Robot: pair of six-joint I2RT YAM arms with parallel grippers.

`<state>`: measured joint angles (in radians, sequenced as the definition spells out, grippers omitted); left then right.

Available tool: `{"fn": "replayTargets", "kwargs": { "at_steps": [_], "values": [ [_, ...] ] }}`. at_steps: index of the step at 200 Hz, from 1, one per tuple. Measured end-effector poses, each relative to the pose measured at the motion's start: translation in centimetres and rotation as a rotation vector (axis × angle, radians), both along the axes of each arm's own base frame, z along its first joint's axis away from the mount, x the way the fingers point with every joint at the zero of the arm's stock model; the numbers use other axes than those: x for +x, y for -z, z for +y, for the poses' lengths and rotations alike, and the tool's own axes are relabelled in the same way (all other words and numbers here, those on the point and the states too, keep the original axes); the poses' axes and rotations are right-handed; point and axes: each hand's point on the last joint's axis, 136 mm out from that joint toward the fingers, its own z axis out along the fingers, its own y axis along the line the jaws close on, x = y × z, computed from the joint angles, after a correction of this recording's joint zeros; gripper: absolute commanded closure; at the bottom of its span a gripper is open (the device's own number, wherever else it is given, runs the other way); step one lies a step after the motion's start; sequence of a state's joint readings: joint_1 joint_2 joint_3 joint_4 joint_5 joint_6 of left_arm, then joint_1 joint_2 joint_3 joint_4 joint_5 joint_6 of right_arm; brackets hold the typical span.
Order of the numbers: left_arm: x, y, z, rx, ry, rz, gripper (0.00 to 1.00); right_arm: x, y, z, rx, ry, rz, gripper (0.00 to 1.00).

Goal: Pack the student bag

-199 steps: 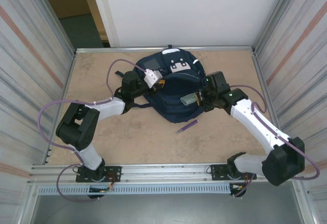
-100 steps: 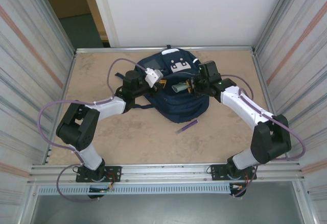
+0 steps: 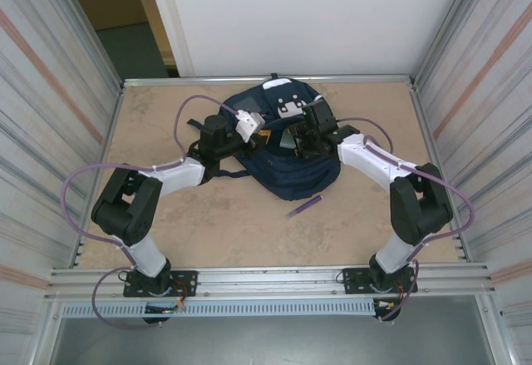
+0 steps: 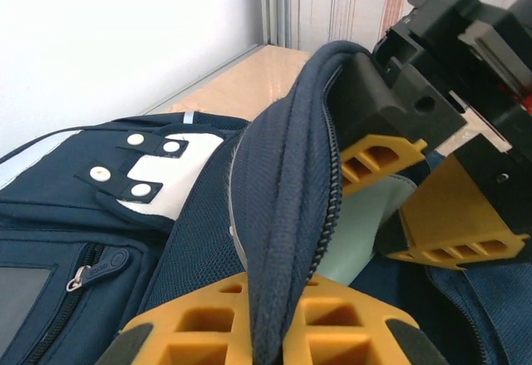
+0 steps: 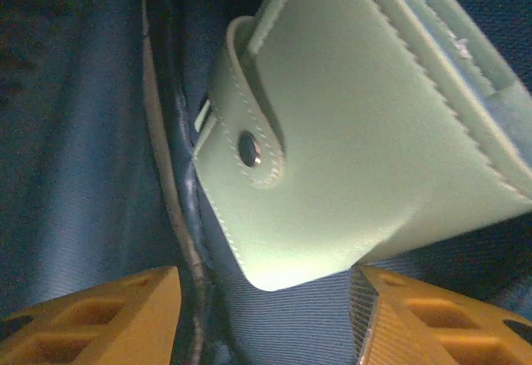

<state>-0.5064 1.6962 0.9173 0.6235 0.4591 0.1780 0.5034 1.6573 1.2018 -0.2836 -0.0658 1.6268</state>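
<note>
The student bag [image 3: 287, 165], navy with white buckle patches, lies at the back middle of the table. My left gripper [image 4: 283, 303] is shut on the bag's zipper rim [image 4: 291, 182] and holds the opening up. A mint-green wallet [image 5: 357, 132] with a snap tab lies inside on the blue lining. My right gripper [image 5: 266, 315] reaches into the opening and is open, its yellow fingers [image 5: 104, 315] standing to either side below the wallet's corner. From above, the right gripper [image 3: 301, 139] sits at the bag's mouth, facing the left gripper [image 3: 248, 126]. The wallet [image 4: 366, 224] also shows between the right gripper's fingers [image 4: 378, 153].
A purple pen [image 3: 303, 206] lies on the tan table [image 3: 166, 215] just in front of the bag. Corrugated metal walls [image 3: 50, 132] stand at both sides and a white panel at the back. The bag's front pocket [image 4: 75, 273] is zipped.
My right arm swung left and carried the wallet from the bag's right side into the opening. Its jaws then opened and let the wallet go. The left gripper stayed put.
</note>
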Motion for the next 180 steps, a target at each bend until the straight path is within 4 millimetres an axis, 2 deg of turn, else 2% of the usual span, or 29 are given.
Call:
{"fn": "replayTargets", "kwargs": {
  "at_steps": [34, 68, 99, 122, 150, 180],
  "values": [
    [0.0, 0.0, 0.0, -0.003, 0.001, 0.001, 1.0, -0.8, -0.9, -1.4, -0.041, -0.049, -0.03, 0.59],
    [-0.1, -0.1, -0.1, -0.003, 0.004, 0.001, 1.0, -2.2, -1.2, -3.5, -0.062, -0.057, -0.03, 0.54],
    [-0.2, -0.1, -0.1, -0.003, 0.012, -0.001, 1.0, -3.1, -0.2, -3.6, -0.071, -0.077, -0.003, 0.57],
    [-0.2, 0.0, -0.2, -0.003, 0.016, 0.0, 1.0, -2.6, 0.8, -3.1, -0.071, -0.089, -0.002, 0.59],
    [-0.4, 0.1, -0.2, 0.0, 0.023, -0.001, 1.0, -2.0, 2.4, -3.0, -0.1, -0.105, 0.006, 0.68],
    [-0.7, 0.5, -0.2, 0.01, 0.036, -0.009, 1.0, -1.0, 3.2, -3.6, -0.119, -0.107, -0.002, 0.72]
  ]
}}
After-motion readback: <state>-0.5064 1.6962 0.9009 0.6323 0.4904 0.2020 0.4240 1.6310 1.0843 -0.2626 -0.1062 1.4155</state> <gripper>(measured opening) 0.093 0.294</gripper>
